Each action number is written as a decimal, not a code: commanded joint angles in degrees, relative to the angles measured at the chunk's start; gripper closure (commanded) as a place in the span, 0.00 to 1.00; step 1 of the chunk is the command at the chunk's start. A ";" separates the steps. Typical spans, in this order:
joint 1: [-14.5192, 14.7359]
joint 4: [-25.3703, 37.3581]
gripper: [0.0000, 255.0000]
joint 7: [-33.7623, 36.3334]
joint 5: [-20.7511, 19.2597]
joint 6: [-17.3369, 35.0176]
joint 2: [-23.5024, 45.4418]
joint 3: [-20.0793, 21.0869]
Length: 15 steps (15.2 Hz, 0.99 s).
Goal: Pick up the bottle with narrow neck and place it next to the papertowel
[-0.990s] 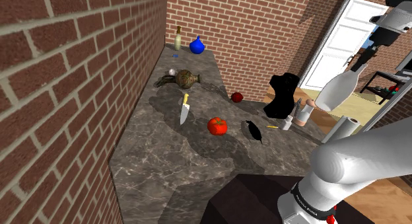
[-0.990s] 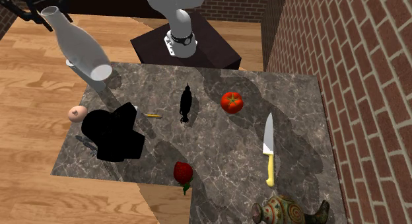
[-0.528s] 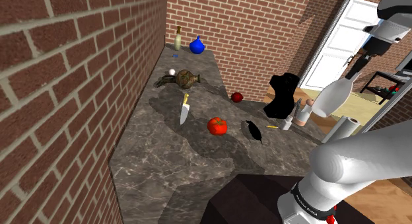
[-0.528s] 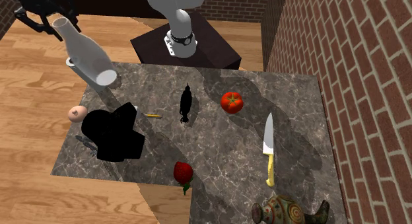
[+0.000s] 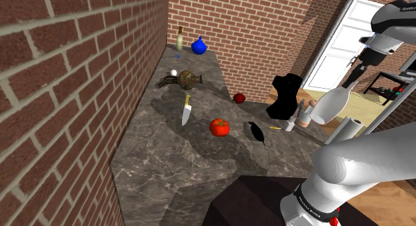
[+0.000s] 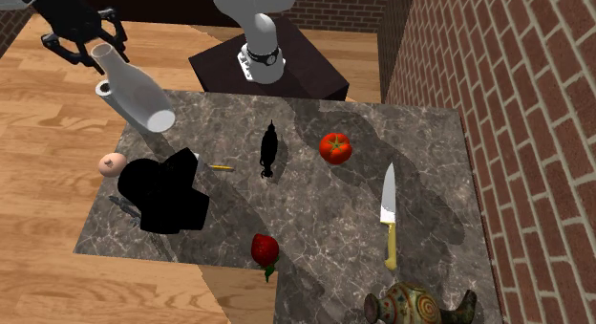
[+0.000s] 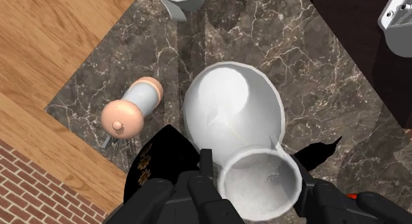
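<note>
A white bottle with a narrow neck hangs tilted in the air above the marble counter's corner, and my black gripper is shut on its neck. From the second exterior view the bottle slants base-down over the counter, the gripper clasping its top. Along the hand, the fingers flank the neck rim of the bottle, the gripper closed around it. The white paper towel roll stands at the counter's corner, just below and beyond the bottle; its top shows past the bottle's base.
On the counter lie a tomato, a knife, a black bird-like figure, a strawberry and a large black object. A pink-capped cylinder rests near the edge. Brick walls border two sides.
The gripper has carried the bottle lower, toward the counter corner and the paper towel roll. The other objects have stayed put.
</note>
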 commanded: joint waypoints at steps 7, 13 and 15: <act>-0.55 -6.44 1.00 -0.25 -0.80 6.08 -0.50 -0.98; -0.71 -10.62 1.00 -0.64 -1.11 10.70 -0.04 -2.02; -0.72 -11.93 1.00 -0.81 -1.17 12.27 0.23 -2.41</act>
